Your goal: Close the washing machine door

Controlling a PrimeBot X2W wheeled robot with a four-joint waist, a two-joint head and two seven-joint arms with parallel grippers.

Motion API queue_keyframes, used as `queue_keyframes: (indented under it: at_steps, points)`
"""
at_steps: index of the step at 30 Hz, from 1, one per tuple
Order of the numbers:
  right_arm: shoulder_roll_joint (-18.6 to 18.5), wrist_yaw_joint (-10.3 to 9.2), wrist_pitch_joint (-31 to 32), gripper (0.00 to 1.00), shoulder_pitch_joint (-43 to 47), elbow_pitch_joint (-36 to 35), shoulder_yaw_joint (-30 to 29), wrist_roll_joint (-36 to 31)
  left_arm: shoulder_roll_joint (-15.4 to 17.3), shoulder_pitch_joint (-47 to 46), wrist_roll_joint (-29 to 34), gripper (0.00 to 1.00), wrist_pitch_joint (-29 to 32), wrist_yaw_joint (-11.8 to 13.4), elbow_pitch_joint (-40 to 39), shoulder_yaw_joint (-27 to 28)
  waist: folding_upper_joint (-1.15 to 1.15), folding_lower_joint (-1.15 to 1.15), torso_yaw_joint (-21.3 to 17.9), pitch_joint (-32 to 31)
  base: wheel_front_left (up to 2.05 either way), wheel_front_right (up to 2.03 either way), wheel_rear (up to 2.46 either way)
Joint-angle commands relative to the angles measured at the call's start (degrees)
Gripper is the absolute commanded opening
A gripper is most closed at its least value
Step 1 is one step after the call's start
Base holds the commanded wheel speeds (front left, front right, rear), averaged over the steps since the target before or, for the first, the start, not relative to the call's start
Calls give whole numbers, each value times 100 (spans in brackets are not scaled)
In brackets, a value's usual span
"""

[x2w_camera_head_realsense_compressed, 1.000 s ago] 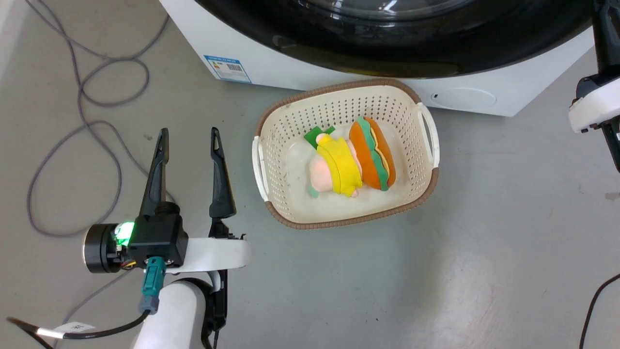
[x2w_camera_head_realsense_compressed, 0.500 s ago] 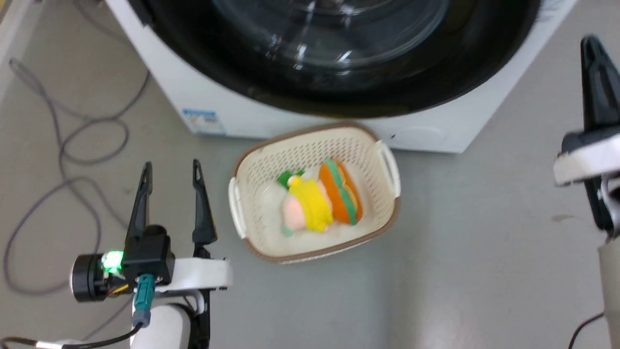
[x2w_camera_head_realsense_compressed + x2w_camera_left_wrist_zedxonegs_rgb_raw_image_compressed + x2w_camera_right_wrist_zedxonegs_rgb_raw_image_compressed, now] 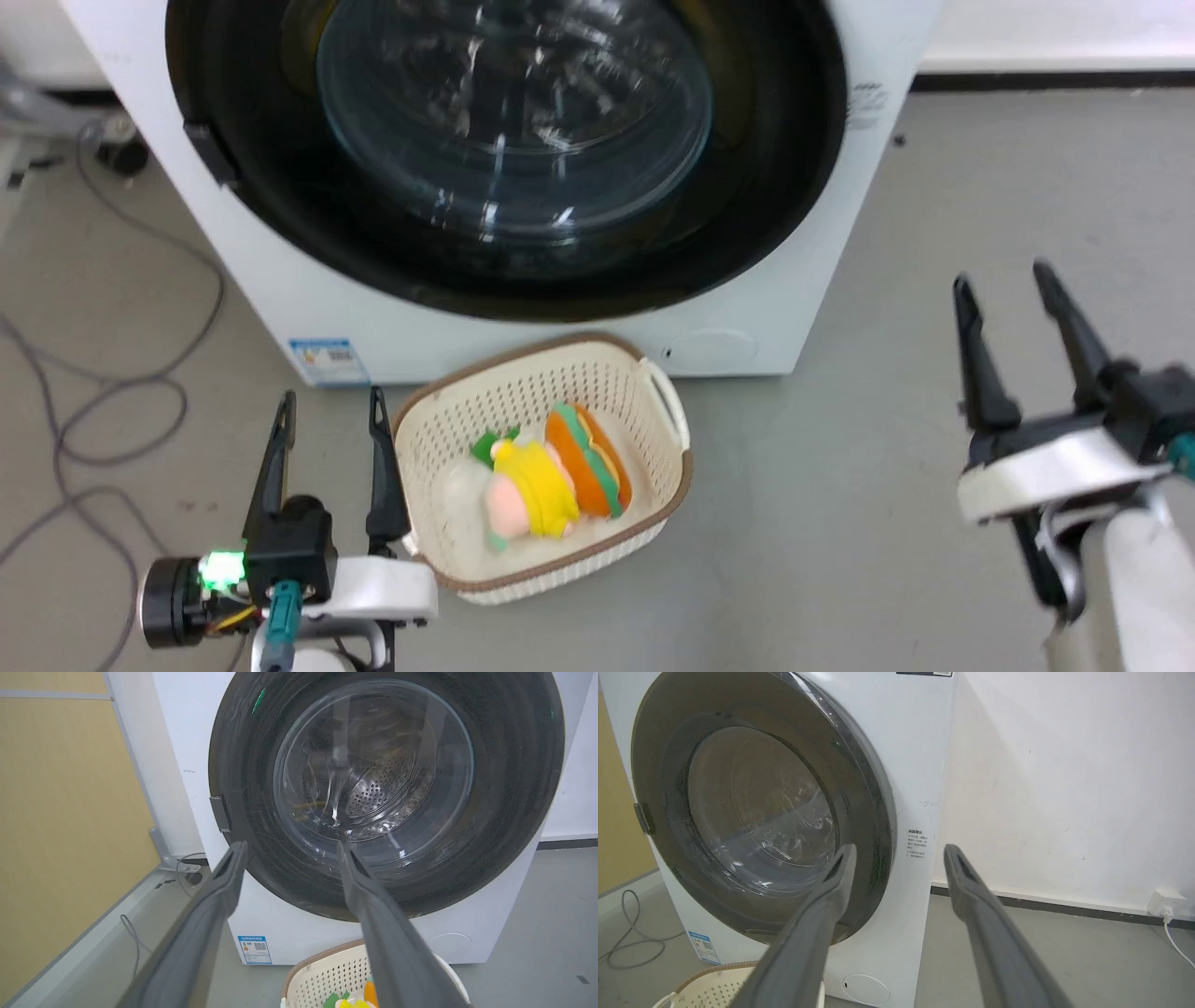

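The cream perforated basket (image 3: 425, 439) is sitting on the floor just in front of the washing machine (image 3: 280, 299), below the door. It is holding a yellow-and-pink plush toy (image 3: 527, 481) and an orange bun-shaped plush (image 3: 588, 457), lying side by side. The washing machine door (image 3: 775, 187) is lying flush against the machine front. The left gripper (image 3: 330, 399) is hovering just left of the basket, fingers apart and holding nothing. The right gripper (image 3: 1001, 278) is hovering to the right, well apart from the basket, likewise spread and empty. Grey cables (image 3: 221, 289) are trailing across the floor at the left.
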Motion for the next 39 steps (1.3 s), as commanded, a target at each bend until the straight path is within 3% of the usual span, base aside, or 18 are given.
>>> queue_keyframes:
  at_steps: [1, 17, 18, 39]
  points:
    - [101, -5, -21, 100, 207, -53, -12, 112, 30, 111, 34, 100, -25, 1, 11, 9, 0, 0, -127, -193, 0, 0, 0]
    - [378, -5, -21, 100, 1729, -443, 35, 597, 26, 707, 20, 100, -25, 36, 57, 0, 0, 0, -230, -766, 0, 0, 0]
    - [351, 0, 0, 0, 1676, -421, 34, 597, 17, 653, -3, 0, 1, 20, 52, -6, 0, 0, -227, -765, 0, 0, 0]
    - [355, -1, 222, 0, 1732, -556, 86, 478, -27, 632, 11, 0, 224, -189, 9, 88, 0, 0, -153, -775, 0, 0, 0]
